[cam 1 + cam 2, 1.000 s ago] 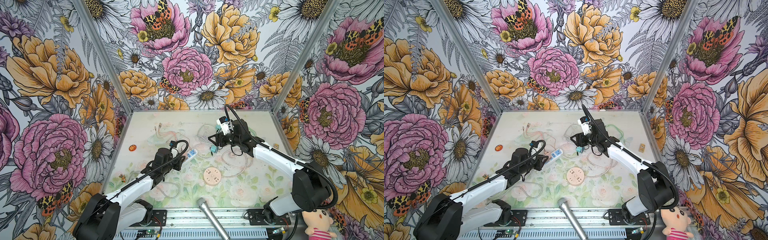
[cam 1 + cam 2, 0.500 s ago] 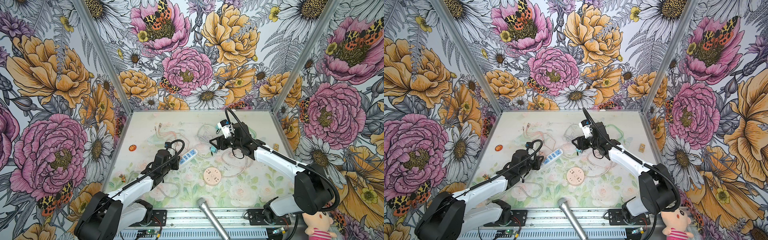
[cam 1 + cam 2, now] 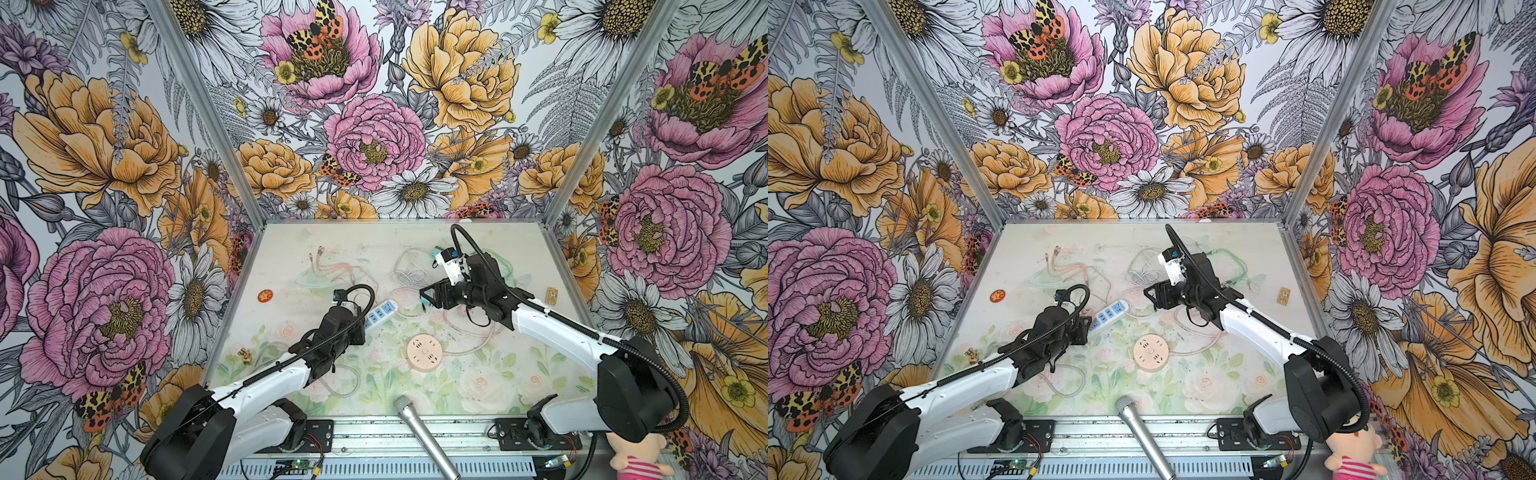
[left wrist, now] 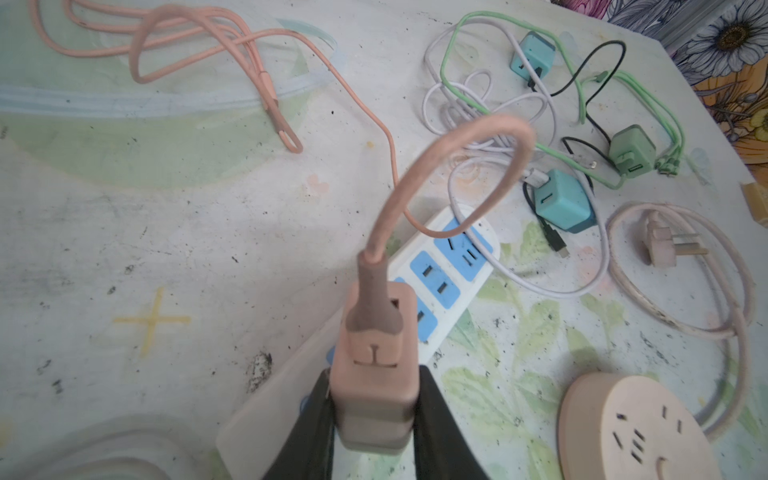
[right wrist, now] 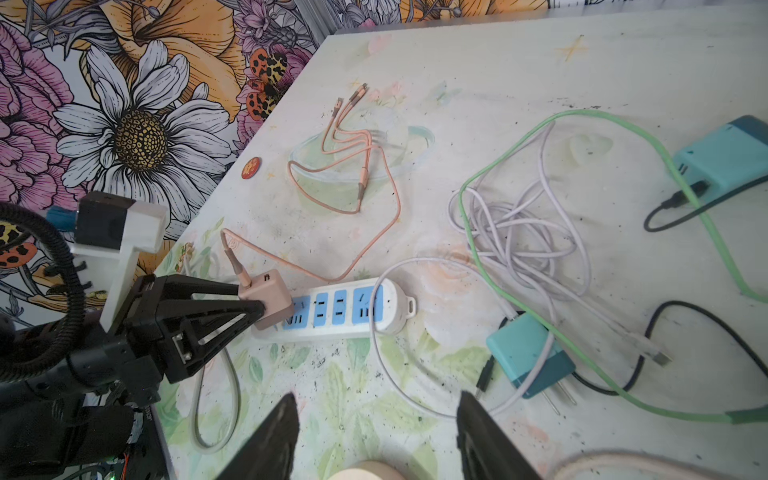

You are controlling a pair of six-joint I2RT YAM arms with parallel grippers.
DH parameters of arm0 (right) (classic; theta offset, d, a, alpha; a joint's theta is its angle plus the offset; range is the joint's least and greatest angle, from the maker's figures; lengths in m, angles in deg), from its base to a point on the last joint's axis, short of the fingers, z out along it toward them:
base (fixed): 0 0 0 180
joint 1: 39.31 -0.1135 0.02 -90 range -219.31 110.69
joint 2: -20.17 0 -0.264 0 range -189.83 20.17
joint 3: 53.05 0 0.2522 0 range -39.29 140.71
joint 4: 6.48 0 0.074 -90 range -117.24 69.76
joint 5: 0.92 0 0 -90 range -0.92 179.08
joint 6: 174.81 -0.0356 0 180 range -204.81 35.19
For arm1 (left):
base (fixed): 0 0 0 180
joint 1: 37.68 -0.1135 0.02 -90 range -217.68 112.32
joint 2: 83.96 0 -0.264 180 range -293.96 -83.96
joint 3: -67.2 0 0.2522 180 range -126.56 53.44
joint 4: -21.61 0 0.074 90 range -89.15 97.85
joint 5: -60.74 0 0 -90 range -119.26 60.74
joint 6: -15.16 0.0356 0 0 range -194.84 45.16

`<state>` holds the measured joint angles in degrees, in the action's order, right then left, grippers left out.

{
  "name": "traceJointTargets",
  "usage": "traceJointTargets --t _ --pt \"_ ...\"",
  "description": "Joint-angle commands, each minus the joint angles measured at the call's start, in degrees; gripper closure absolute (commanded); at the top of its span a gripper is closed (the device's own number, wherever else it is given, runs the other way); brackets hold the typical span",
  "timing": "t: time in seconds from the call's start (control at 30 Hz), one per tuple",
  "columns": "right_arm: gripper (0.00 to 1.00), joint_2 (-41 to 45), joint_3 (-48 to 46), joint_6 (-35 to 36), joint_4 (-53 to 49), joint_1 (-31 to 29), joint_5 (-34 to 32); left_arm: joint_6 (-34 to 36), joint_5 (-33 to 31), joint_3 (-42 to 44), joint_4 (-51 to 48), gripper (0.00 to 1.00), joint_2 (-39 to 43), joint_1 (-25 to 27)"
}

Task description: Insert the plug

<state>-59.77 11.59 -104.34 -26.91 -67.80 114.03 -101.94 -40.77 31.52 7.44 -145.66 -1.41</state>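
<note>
My left gripper (image 4: 374, 401) is shut on a pink cube plug (image 4: 374, 374) with a pink cable (image 4: 469, 137) looping out of its top. The right wrist view shows the plug (image 5: 266, 297) resting, slightly tilted, on the near end of a white power strip (image 5: 345, 309) with blue sockets. Its prongs are hidden. In both top views the left gripper (image 3: 362, 322) (image 3: 1087, 326) covers that end of the strip (image 3: 380, 309) (image 3: 1111, 312). My right gripper (image 5: 376, 405) (image 3: 426, 297) is open and empty, hovering to the right of the strip's far end.
A round pink socket (image 3: 424, 352) lies near the middle. Teal chargers (image 5: 528, 353), a green charger (image 4: 631, 151) and tangled white, green and black cables (image 5: 519, 232) lie right of the strip. A microphone (image 3: 419, 432) lies at the front edge. An orange disc (image 3: 265, 296) lies at left.
The left gripper has shifted a little with the plug over the strip's near end. The right gripper has sunk slightly and stays open.
</note>
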Motion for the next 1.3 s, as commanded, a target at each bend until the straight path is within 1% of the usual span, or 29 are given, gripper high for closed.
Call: traceJointTargets --t 0.0,0.1,0.17,0.23,0.27,0.33,0.37,0.43,0.47,0.53,0.67,0.77,0.87,0.93,1.03,1.1,1.2,1.27 --pt "0.39 2.45 -1.72 -1.32 3.58 -0.36 -1.04 -4.5 -5.76 0.89 -2.51 1.0 2.25 3.42" --pt "0.39 3.32 -3.29 -2.34 5.37 -0.48 -0.94 -5.77 -7.33 0.29 -2.83 1.0 2.41 5.62" --pt "0.39 3.87 -4.04 -2.94 6.29 -0.48 -0.95 -4.47 -8.36 -1.09 -3.14 1.0 1.98 6.86" --pt "0.39 4.34 -4.59 -3.23 6.89 -0.43 -0.93 -2.08 -7.77 -2.26 -2.72 1.0 1.61 7.06" --pt "0.39 4.47 -4.81 -3.28 7.07 -0.55 -0.78 -0.07 -6.01 -2.52 -1.48 1.0 1.36 6.67" --pt "0.39 4.42 -4.95 -3.28 7.5 -0.62 -0.47 3.41 0.58 -2.77 1.65 1.0 0.88 4.5" --pt "0.39 4.28 -4.97 -3.44 7.64 -0.69 -0.44 4.72 2.85 -3.0 2.79 1.0 0.62 3.49" --pt "0.39 3.6 -4.6 -3.63 7.69 -0.61 0.02 6.1 3.74 -3.65 3.22 1.0 0.53 1.94" --pt "0.41 3.04 -4.23 -3.7 7.95 -0.69 1.54 6.56 4.41 -3.96 3.08 1.0 0.67 1.14" --pt "0.42 1.57 -3.41 -3.56 9.69 -0.86 8.13 7.8 7.54 -4.13 3.37 1.0 1.39 0.3" --pt "0.44 -2.65 -2.1 -3.99 15.53 -2.37 19.6 9.79 17.07 -3.74 3.73 0.99 4.12 -0.56" --pt "0.45 -5.93 -1.84 -4.23 20.45 -3.86 24.52 9.6 24.31 -3.43 3.58 0.98 6.33 -3.34" --pt "0.46 -9.45 -0.21 -3.19 21.36 -5.38 27.02 10.22 29.75 -3.38 2.96 0.98 9.06 -6.12" --pt "0.45 -11.18 0.34 -2.22 22.08 -5.97 27.98 11.4 31.89 -4.04 0.78 0.98 10.75 -7.64" --pt "0.48 -13.02 -0.2 -2.8 27.09 -6.17 30.43 12.41 34.52 -4.97 -1.36 0.98 12.3 -8.97" --pt "0.47 -14.34 0.2 -3.14 28.89 -6.34 31.68 12.46 35.69 -5.12 -1.55 0.98 12.72 -9.53" --pt "0.47 -16.17 0.75 -2.95 30.18 -6.49 31.29 11.52 37.39 -4.93 -0.62 0.98 12.74 -10.19" --pt "0.46 -17.36 0.46 -3.95 33.3 -6.58 32.07 11.06 38.85 -4.9 0.21 0.98 12.57 -10.26"
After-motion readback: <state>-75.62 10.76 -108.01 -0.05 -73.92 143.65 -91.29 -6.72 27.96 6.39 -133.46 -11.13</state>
